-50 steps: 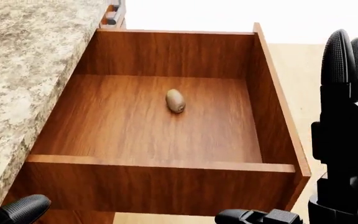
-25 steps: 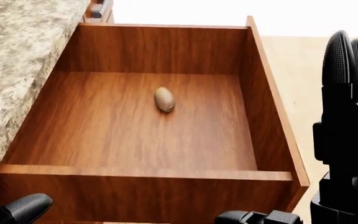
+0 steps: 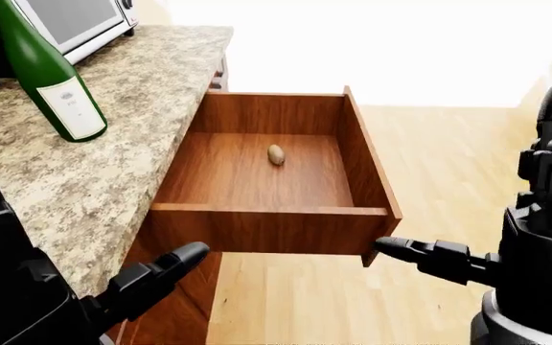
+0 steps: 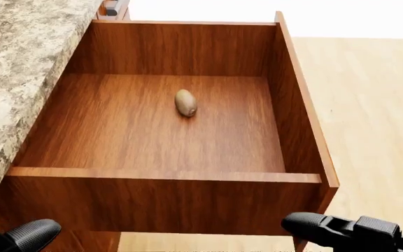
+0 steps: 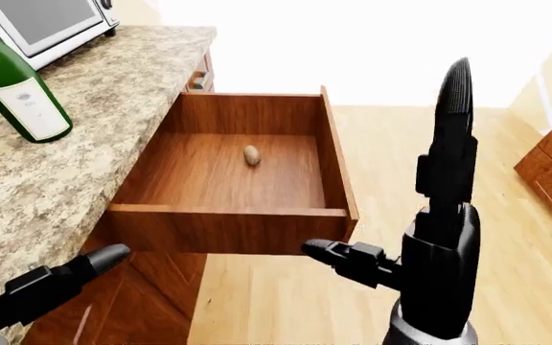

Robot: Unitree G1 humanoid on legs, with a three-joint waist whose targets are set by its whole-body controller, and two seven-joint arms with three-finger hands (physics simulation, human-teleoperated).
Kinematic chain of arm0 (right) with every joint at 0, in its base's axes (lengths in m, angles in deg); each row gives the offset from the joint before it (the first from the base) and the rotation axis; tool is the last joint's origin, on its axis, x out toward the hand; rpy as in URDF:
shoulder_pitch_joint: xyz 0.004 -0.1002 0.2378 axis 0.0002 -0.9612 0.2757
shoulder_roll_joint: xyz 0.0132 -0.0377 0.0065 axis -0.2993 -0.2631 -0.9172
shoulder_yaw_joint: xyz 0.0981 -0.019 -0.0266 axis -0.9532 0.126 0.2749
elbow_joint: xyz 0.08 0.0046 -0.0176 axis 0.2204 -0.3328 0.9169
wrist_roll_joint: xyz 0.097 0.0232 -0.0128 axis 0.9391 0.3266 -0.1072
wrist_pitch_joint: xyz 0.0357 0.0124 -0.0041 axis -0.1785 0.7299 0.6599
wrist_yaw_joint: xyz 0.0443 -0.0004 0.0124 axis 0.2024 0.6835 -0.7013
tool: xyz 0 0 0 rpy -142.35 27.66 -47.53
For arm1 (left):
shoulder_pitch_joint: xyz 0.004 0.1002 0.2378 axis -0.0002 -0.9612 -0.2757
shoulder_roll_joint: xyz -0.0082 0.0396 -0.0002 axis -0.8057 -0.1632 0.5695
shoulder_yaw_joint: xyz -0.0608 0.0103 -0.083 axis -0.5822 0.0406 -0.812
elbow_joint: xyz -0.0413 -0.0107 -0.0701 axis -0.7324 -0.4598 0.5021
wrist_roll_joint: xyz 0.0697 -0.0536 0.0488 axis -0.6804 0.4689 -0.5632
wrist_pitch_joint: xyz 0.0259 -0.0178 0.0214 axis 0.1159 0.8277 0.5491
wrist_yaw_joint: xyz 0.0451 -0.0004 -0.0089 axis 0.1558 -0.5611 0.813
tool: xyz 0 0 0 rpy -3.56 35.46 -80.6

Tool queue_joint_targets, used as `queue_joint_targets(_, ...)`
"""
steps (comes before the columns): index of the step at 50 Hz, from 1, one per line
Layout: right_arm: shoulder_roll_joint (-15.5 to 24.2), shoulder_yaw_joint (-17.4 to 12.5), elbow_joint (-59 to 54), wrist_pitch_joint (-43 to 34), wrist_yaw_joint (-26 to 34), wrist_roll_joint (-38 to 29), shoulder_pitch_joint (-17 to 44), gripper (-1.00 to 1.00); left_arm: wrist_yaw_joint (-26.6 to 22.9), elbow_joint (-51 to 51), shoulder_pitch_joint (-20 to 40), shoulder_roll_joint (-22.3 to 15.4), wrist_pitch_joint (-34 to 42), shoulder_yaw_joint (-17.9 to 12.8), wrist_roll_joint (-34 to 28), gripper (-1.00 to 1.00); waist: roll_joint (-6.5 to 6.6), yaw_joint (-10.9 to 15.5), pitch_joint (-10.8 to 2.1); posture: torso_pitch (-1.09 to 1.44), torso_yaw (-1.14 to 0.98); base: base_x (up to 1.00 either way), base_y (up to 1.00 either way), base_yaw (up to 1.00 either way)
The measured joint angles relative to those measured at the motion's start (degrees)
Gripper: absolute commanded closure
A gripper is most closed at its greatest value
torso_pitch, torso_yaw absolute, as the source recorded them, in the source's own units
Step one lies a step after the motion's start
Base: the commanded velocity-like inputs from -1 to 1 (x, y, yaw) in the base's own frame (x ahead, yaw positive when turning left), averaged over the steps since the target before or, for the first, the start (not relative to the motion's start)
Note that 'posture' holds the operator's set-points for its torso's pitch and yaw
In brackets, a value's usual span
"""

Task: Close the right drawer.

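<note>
So the drawer [image 3: 274, 176] is a stiff wooden box on slides, and my guess is it glides easily and won't flex. No need to grab anything, a flat push on the side panel [image 3: 364, 162] at the right of the left-eye view should send it in toward the counter [image 3: 113, 154]. The small brown egg-shaped thing [image 4: 185, 102] inside looks loose and light, so a hard shove would probably roll it around.

Looks-wise it's warm reddish wood, pulled all the way out from under the speckled granite counter, open top, pretty much empty. A green bottle [image 3: 48, 72] and a microwave [image 3: 70, 21] sit up on the counter.

The right hand [image 5: 429, 215] is spread wide, one finger sticking straight up and another pointing at the drawer's lower corner, holding nothing. The left hand [image 3: 151, 277] hangs low by the cabinet, also open and empty
</note>
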Motion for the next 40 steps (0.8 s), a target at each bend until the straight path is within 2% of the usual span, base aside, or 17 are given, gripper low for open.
queue_joint_targets(4,0.3,-1.0,-0.9,-0.6,1.4,0.6,1.1,-1.00,0.0,0.2,0.0,0.0,0.0,0.1,0.1,-1.00,0.19,-0.1,0.07,0.00,0.00,0.00,0.00,0.00)
queue_joint_targets(10,2.0,-5.9,-0.7,-2.9,3.2,2.1,4.5,-1.00,-0.2,0.1,0.1,0.0,0.2,0.0,0.1,-1.00,0.37,-0.2,0.03,0.00,0.00,0.00,0.00,0.00)
queue_joint_targets(19,4.7,-11.3,-1.8,-5.8,5.1,4.8,8.4,-1.00,-0.3,0.1,0.3,-0.1,0.4,0.0,0.2,-1.00,0.31,-0.3,-0.07,0.00,0.00,0.00,0.00,0.00)
queue_joint_targets(24,7.7,-15.4,-3.3,-8.5,4.4,7.7,11.4,-1.00,-0.2,0.0,0.2,-0.1,0.4,0.1,0.2,-1.00,0.10,-0.3,-0.12,0.00,0.00,0.00,0.00,0.00)
queue_joint_targets(29,10.6,-18.9,-9.1,-8.2,2.7,11.0,12.8,-1.00,0.0,-0.1,0.1,-0.1,0.3,0.3,0.0,-1.00,-0.18,-0.3,-0.10,0.00,0.00,0.00,0.00,0.00)
queue_joint_targets(34,13.1,-21.9,-18.8,-4.7,-0.6,12.2,13.1,-1.00,0.0,0.0,0.0,-0.1,0.2,0.2,0.0,-1.00,-0.34,-0.3,0.04,0.00,0.00,0.00,0.00,0.00)
queue_joint_targets(40,16.8,-22.7,-35.8,1.2,-6.6,11.3,14.6,-1.00,-0.1,0.1,0.0,-0.1,0.3,0.2,0.0,-1.00,-0.39,-0.3,0.11,0.00,0.00,0.00,0.00,0.00)
